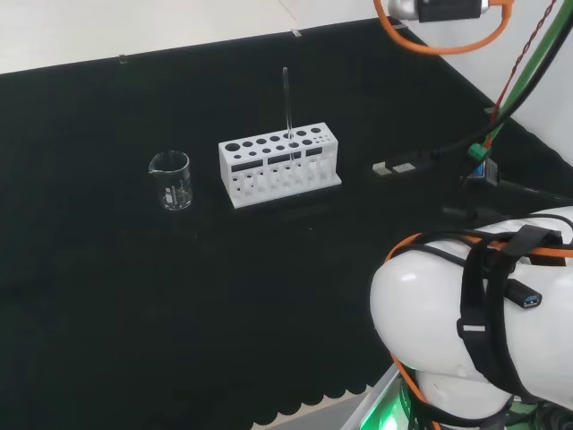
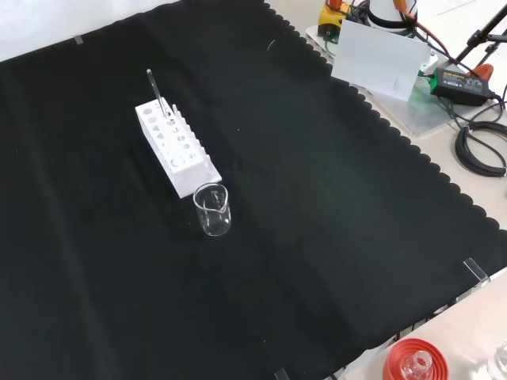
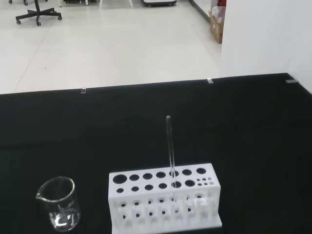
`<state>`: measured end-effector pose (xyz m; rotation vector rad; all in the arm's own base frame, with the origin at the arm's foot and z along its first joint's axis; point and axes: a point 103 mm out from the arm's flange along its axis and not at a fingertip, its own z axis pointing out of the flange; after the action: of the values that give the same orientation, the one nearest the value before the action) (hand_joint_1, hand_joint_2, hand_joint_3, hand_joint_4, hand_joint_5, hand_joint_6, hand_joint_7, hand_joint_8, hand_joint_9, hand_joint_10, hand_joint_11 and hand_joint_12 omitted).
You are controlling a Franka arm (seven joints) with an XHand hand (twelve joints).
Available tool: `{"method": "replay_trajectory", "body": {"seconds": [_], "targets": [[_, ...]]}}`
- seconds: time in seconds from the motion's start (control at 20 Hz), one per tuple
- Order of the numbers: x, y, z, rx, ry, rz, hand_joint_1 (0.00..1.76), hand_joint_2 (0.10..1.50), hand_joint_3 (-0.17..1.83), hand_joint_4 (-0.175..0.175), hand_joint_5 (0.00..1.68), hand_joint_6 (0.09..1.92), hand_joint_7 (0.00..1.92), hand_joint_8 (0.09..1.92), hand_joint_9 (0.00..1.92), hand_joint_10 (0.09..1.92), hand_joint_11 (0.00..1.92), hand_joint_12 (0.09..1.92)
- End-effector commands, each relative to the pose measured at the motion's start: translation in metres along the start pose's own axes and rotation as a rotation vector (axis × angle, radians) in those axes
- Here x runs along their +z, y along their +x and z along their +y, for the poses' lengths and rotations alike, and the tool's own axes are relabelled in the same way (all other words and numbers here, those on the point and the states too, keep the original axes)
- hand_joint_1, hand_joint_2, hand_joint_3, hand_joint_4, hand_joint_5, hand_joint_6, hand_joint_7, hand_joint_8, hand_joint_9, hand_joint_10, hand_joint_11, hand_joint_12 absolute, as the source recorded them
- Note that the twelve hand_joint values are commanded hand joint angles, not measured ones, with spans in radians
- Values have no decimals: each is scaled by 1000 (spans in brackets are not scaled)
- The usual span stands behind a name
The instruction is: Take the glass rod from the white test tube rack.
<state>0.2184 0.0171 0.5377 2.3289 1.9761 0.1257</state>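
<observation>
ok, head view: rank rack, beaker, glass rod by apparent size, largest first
1. White test tube rack: widest and bulkiest by far.
2. Beaker: much smaller footprint than the rack, and squat.
3. Glass rod: taller than the beaker but very thin, so it covers the least area; by height alone it would outrank the beaker.

White test tube rack point(image 1: 279, 163), clear glass rod point(image 1: 286, 103), clear beaker point(image 1: 171, 180), black cloth point(image 1: 179, 296), red ribbed stand point(image 2: 416, 360).

In the head view, the glass rod point(image 1: 286, 103) stands upright in the rack point(image 1: 279, 162), with the beaker point(image 1: 170, 180) to its left.
</observation>
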Motion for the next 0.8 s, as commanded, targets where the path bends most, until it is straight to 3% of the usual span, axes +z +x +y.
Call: {"method": "replay_trajectory", "body": {"seconds": [0.05, 0.25, 0.5, 0.8], "targets": [[20, -2, -7, 4, 10, 24, 583, 1169, -175, -28, 254, 87, 65, 703, 2, 864, 0, 1247], [26, -6, -3, 9, 25, 10, 581, 1172, -175, -35, 292, 87, 107, 728, 43, 894, 0, 1293], [26, -8, 12, -1, 36, 0, 588, 1176, -175, -51, 364, 87, 222, 792, 267, 924, 61, 1490], [25, -14, 45, -19, 83, -26, 623, 1158, -175, -63, 436, 87, 353, 826, 456, 905, 212, 1469]]}}
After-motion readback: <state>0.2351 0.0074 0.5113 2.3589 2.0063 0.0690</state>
